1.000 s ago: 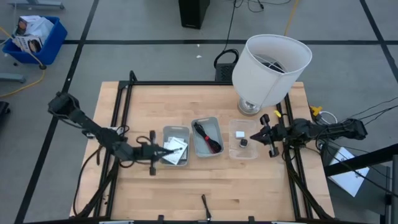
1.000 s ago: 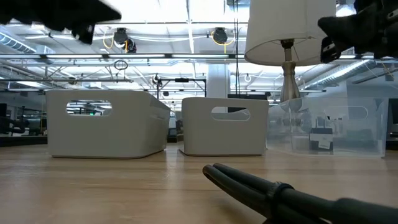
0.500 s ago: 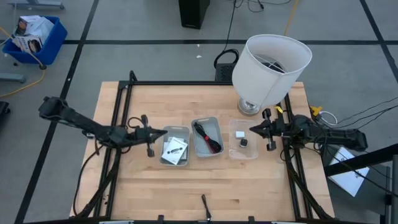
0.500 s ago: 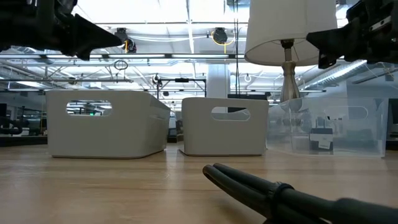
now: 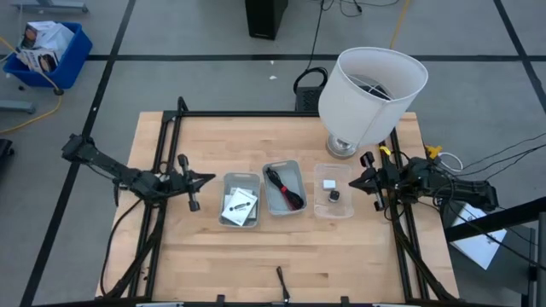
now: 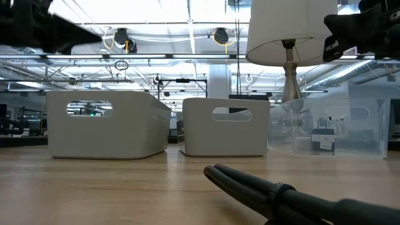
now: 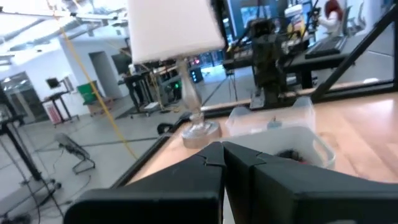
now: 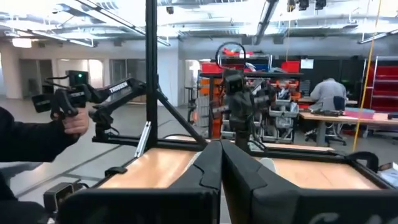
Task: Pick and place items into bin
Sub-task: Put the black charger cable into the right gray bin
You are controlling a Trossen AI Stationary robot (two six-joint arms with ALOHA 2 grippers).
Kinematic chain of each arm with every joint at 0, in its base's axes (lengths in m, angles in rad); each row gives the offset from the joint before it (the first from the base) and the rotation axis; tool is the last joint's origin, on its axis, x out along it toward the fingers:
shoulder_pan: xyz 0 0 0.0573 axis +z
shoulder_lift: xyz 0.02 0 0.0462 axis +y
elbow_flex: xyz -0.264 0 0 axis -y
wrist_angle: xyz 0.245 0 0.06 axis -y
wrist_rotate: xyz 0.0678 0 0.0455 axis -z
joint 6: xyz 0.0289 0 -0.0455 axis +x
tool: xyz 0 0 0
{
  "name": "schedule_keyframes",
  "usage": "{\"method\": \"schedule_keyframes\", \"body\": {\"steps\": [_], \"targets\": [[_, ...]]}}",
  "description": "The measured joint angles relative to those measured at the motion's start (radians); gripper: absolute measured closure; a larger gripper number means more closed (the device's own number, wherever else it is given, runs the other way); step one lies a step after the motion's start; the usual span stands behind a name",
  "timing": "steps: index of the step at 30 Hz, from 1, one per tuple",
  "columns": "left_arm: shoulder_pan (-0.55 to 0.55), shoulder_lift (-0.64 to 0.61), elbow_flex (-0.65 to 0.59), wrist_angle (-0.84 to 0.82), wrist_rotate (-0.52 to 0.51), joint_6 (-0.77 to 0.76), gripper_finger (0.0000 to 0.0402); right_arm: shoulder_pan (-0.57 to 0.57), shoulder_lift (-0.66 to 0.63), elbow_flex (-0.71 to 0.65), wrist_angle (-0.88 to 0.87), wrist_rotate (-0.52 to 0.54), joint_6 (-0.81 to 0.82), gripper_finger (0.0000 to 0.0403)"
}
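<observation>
A: Where were the items?

B: Mid-frame in the high view. The white cards (image 5: 240,205) lay in the left bin (image 5: 227,182), the cable bundle (image 5: 285,188) in the middle bin (image 5: 266,170), the white block (image 5: 329,183) and black cube (image 5: 334,195) in the clear bin (image 5: 317,172).

A: How would they handle?

B: Probably all light. Cards flat and slippery, best pinched at an edge. Cable soft, taken mid-bundle. Cubes stiff, squeezed across flat faces.

A: The claws?

B: Left claw (image 5: 210,178) at frame left, right claw (image 5: 351,185) at right, both closed and empty, just beside the bins.

No legible text — cards' (image 5: 240,205) marks unreadable
</observation>
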State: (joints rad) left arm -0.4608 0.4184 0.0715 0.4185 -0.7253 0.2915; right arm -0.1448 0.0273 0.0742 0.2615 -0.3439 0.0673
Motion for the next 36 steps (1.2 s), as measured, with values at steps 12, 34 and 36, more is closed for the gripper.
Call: {"method": "schedule_keyframes", "body": {"steps": [12, 34, 36], "targets": [[0.203, -0.082, -0.061, -0.024, 0.352, -0.065, 0.0401, -0.070, 0.002, -0.017, -0.006, -0.052, 0.010, 0.0403], [0.621, -0.080, -0.061, -0.153, 0.759, -0.100, 0.0401, -0.204, 0.005, -0.022, -0.169, -0.065, -0.025, 0.0403], [0.624, -0.080, -0.061, -0.116, 0.802, -0.096, 0.0401, -0.204, 0.005, -0.022, -0.150, -0.081, -0.027, 0.0403]]}}
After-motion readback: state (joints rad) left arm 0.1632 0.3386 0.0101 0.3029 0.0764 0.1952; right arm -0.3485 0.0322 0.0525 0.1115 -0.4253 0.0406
